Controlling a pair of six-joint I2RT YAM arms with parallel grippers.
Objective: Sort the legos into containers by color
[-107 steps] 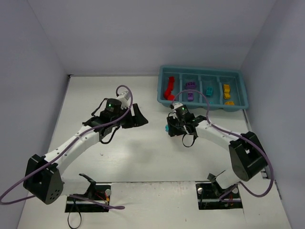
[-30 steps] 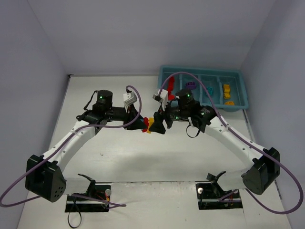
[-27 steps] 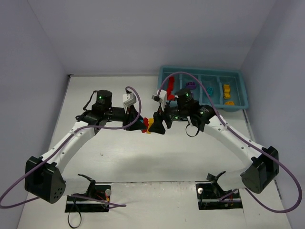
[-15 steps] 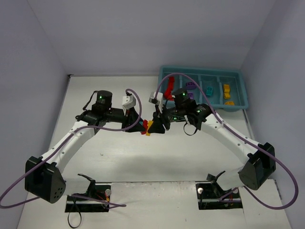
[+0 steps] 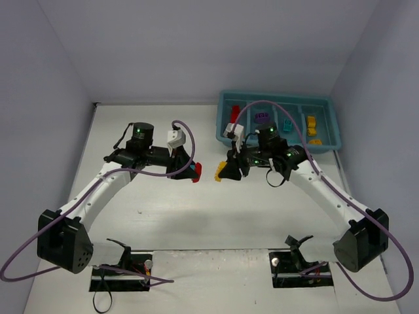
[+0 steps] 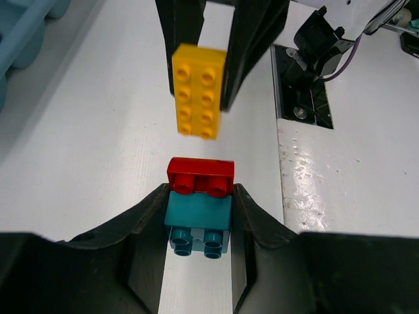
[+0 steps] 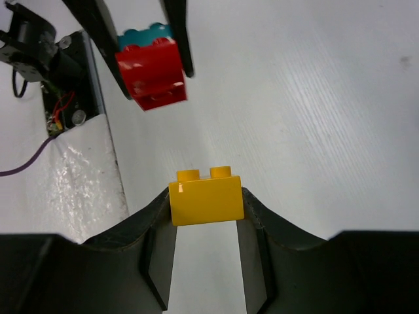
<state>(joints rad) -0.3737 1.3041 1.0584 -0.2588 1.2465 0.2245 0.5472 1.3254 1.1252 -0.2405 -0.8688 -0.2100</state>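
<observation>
Both grippers hover over the table's middle, facing each other a small gap apart. My left gripper [image 5: 190, 172] [image 6: 200, 196] is shut on a stack of a red brick [image 6: 200, 176] on a cyan brick [image 6: 198, 219]. That stack [image 7: 152, 69] also shows in the right wrist view. My right gripper [image 5: 222, 174] [image 7: 206, 196] is shut on a yellow brick [image 7: 206, 199] [image 6: 200, 91], which touches nothing else. The teal tray [image 5: 278, 97] stands at the back right. Its compartments hold red [image 5: 234, 111], purple [image 5: 262, 118], cyan [image 5: 286, 124] and yellow [image 5: 311, 122] bricks.
The right arm's white wrist block [image 5: 234, 129] and purple cable hang in front of the tray's left end. Two dark openings with wiring [image 5: 121, 271] [image 5: 302, 269] sit in the table's near edge by the arm bases. Grey walls close in on three sides.
The grippers were pressed together on one red and yellow stack. The right gripper closed on the yellow brick and pulled it off to the right; the left keeps the red and cyan bricks.
</observation>
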